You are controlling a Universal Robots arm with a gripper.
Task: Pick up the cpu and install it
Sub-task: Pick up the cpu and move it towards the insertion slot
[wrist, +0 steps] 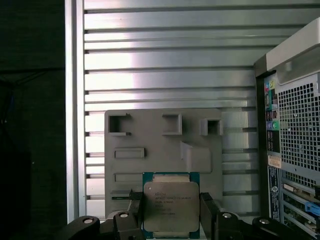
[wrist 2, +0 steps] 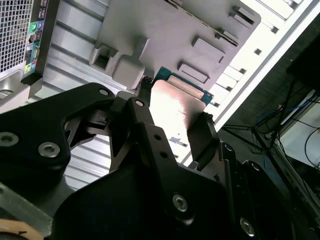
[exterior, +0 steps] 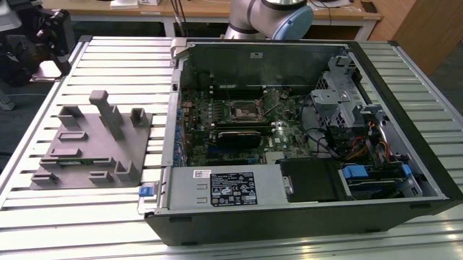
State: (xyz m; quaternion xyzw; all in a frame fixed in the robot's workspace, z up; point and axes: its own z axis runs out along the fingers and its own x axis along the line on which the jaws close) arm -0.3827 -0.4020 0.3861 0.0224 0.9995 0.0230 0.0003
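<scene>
The cpu is a small square chip with a silvery top and a green edge. It sits between the two black fingers of my gripper, which is shut on its opposite sides. In the second wrist view the cpu shows its broad silvery face in the gripper, held well above the grey tray. The grey tray lies beneath the chip on the slatted table. In the exterior view the tray is at the left, and the black-framed socket sits on the motherboard inside the open computer case.
The case's rear panel, with ports and a grille, stands close beside the tray. Upright grey posts rise from the tray. The robot arm's base stands behind the case. A drive cage and cables fill the case's right side.
</scene>
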